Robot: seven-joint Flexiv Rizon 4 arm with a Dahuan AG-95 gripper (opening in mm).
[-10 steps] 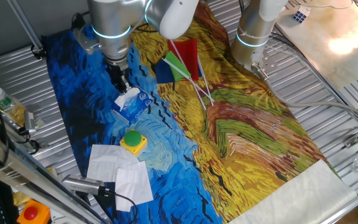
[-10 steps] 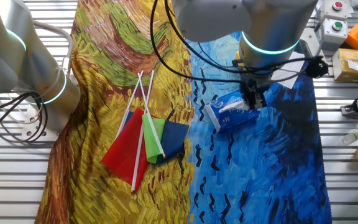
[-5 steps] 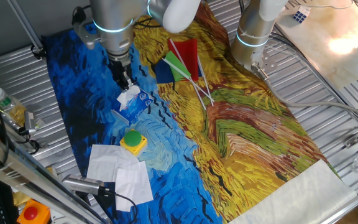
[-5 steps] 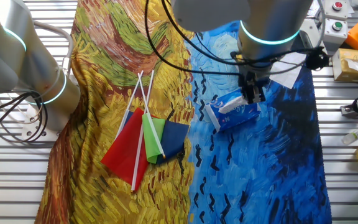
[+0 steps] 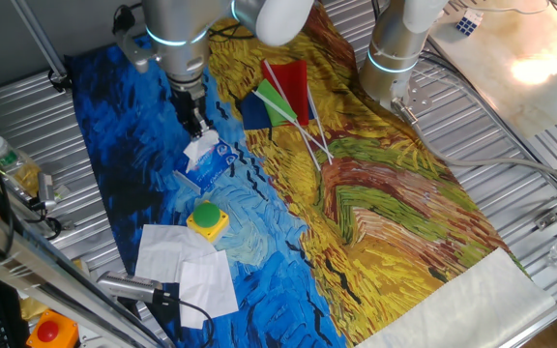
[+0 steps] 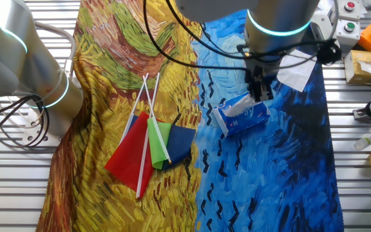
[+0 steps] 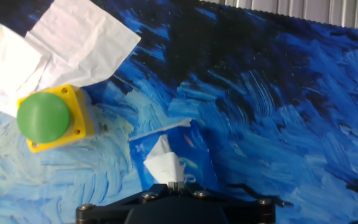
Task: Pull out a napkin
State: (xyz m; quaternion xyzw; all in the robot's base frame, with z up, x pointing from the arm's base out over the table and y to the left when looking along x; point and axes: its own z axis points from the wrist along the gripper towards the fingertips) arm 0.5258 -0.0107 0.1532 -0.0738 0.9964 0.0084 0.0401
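A small blue tissue packet (image 5: pixel 209 164) lies on the blue part of the painted cloth; it also shows in the other fixed view (image 6: pixel 242 116) and in the hand view (image 7: pixel 185 155). A white napkin (image 7: pixel 164 163) sticks up out of its slot, seen too in one fixed view (image 5: pixel 199 148) and the other (image 6: pixel 238 106). My gripper (image 5: pixel 197 129) stands straight above the packet, shut on the napkin's top; it shows in the other fixed view (image 6: pixel 258 92) and the hand view (image 7: pixel 174 184). The napkin is drawn up a little and its lower part is still in the packet.
A yellow box with a green button (image 5: pixel 207 219) stands near the packet, with loose white napkins (image 5: pixel 184 266) beyond it. Red, green and blue flags on white sticks (image 5: pixel 283 97) lie on the yellow part of the cloth. A second arm's base (image 5: pixel 395 58) stands at the back.
My gripper has risen slightly with the napkin pinched in it, so the napkin stands further out of the packet. The packet has stayed on the cloth.
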